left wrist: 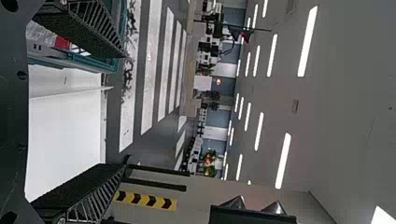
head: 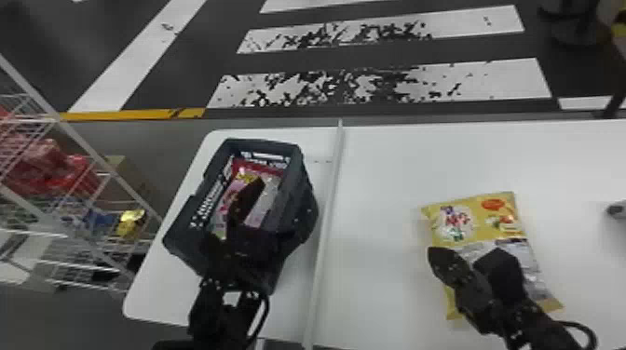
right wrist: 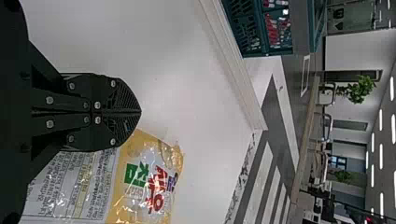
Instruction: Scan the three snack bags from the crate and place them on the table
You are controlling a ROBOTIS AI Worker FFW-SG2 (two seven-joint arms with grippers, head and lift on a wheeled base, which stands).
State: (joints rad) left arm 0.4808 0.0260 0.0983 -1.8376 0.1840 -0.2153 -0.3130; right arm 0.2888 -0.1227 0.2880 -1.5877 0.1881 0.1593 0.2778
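1. Right gripper point(right wrist: 140, 112) was closed to a point beside the yellow snack bag point(head: 470, 209), apparently empty; the left gripper point(left wrist: 125, 108) stood wide, seemingly over the crate point(head: 305, 200).
2. Seen from the head view's centre, the yellow bag lay on the table point(head: 382, 186) at four o'clock, the red-topped pink bag point(head: 256, 166) in the crate at eight.
3. One placement looked done, its scan unconfirmed; next came a left-hand grasp inside.

A glossy yellow plastic snack bag point(head: 489, 228) with red lettering and a pale printed panel lies flat and slightly askew on the white worktop point(head: 382, 186). Left of it, a dark blue-green slotted plastic crate point(head: 185, 230) holds a pink-and-white plastic snack bag point(head: 269, 198) with a red top edge.
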